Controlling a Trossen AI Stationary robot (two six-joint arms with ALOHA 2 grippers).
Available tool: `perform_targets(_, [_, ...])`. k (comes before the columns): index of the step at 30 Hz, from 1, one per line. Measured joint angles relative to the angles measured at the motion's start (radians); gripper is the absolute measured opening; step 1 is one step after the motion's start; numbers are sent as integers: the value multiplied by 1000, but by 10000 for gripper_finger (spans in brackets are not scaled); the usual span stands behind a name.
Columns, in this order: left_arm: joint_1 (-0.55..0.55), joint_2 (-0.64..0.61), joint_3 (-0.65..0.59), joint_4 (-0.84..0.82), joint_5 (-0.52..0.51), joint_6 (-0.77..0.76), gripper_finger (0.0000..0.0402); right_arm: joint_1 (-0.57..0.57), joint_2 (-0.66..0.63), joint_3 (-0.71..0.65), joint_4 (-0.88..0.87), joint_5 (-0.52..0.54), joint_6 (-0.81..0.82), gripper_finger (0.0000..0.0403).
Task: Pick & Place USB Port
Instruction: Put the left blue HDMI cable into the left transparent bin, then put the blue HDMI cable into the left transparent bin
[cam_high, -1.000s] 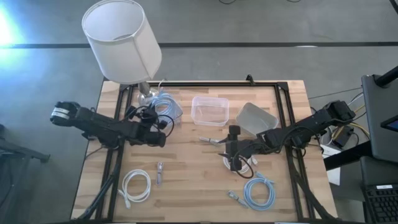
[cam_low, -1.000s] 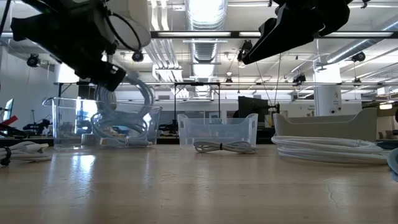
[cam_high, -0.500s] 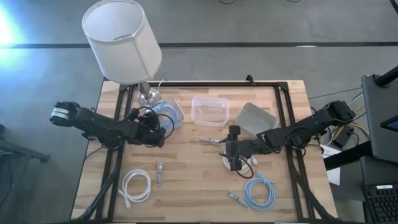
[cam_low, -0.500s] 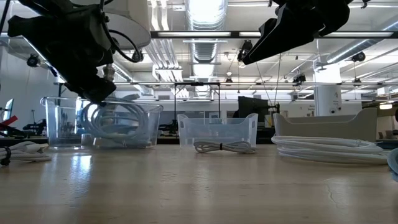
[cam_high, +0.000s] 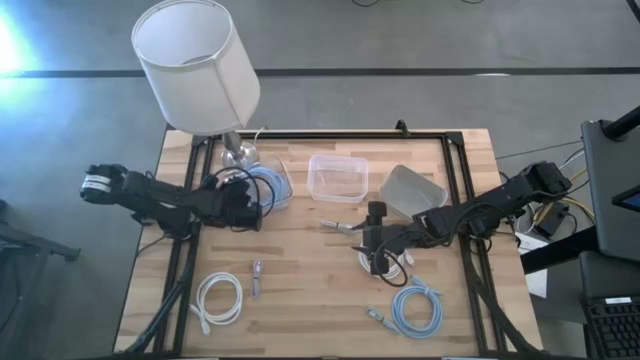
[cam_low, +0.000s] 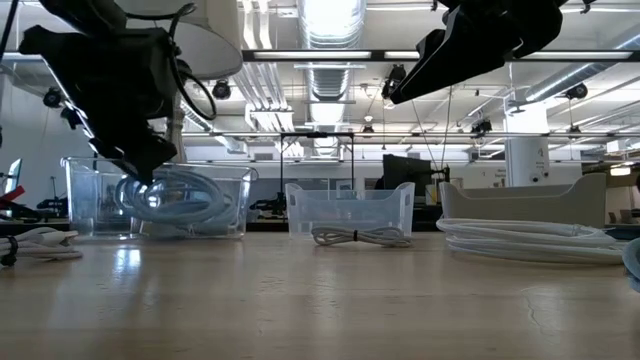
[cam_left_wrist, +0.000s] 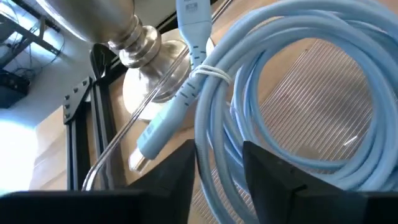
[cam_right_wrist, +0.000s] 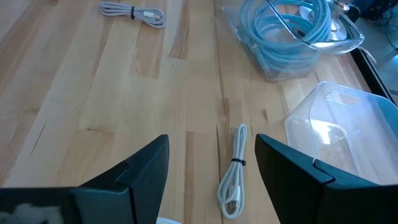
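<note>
Overhead and table-level views (both wide) share the blue cable (cam_high: 268, 186).

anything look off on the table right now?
One thing: the greyish open bin sits at an angle near the right arm. The lamp overhangs the cable bin where the left gripper works. The right gripper waits open mid-table.

Open-plan lab, exposed ceiling ducts (cam_low: 330, 25), strip lights, wooden worktable (cam_high: 310, 270), concrete floor
</note>
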Motion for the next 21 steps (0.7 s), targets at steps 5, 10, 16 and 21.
perform_targets(5, [0,0,71,-25,-5,51,172,0,0,0,0,0,0,235])
perform_targets(10, [0,0,175,-112,-12,96,186,0,0,0,0,0,1,235])
perform_targets(16, [-5,0,245,-110,-13,134,186,0,0,0,0,0,3,235])
perform_targets(21, [-20,0,272,13,-13,240,186,7,-4,0,-25,-1,24,235])
